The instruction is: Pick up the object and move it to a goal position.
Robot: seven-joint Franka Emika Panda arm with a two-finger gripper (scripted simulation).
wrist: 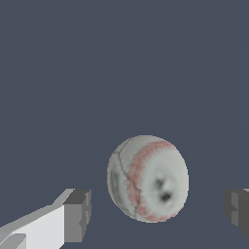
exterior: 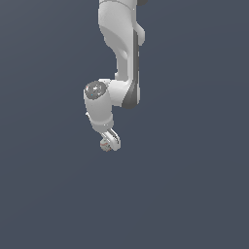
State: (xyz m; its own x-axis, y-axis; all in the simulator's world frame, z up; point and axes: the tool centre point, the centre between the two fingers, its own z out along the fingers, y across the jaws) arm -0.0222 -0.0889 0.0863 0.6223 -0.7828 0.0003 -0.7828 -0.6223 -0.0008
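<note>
The object is a small pale grey-white ball point(wrist: 147, 178) with reddish stitch-like stripes and dark patches. In the wrist view it lies between my two fingers point(wrist: 78, 215), with a gap on each side, so neither pad touches it. My gripper point(wrist: 156, 214) is open around it. In the exterior view the ball point(exterior: 105, 145) peeks out just below the hand, and my gripper point(exterior: 110, 142) points down over it, partly hiding it. The fingertips do not show clearly in that view.
The white arm point(exterior: 121, 48) comes down from the top of the exterior view. A plain dark blue-grey surface point(exterior: 194, 185) fills the rest of both views. No other objects show.
</note>
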